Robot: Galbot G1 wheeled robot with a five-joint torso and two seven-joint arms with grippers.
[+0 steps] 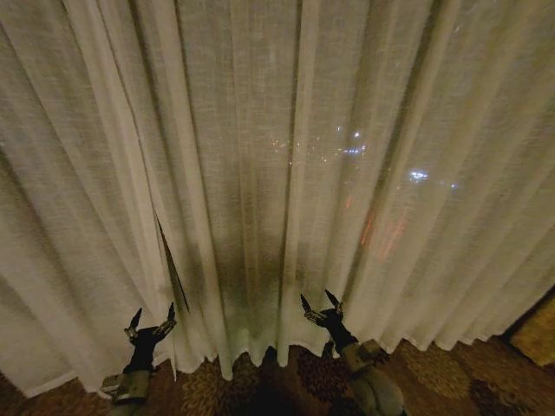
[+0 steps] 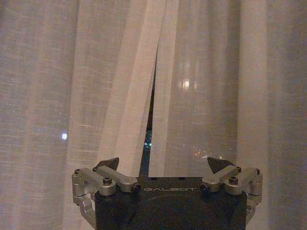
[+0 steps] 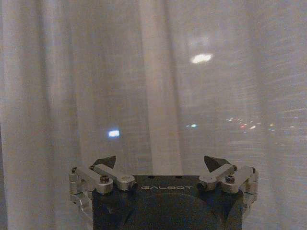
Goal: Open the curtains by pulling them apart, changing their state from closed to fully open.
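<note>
Curtains [image 1: 286, 173]: hang closed ahead, narrow slit [image 2: 151, 120] facing left gripper [image 1: 151, 321] | sheer, light, limp, likely slippery | grasp point: panel edges at slit | left gripper, right gripper [image 1: 320, 305]: spread wide, empty, near fabric.

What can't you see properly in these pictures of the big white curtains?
- Curtain tops and rail: cut off by the upper edge of the head view; the curtains run out of frame.
- Outside: sheer fabric blurs it to smeared lights.
- The dark slit between panels: too narrow to show more than a few lights beyond.
- Arms behind the left end effector and right end effector: cut off by the lower edge.
</note>
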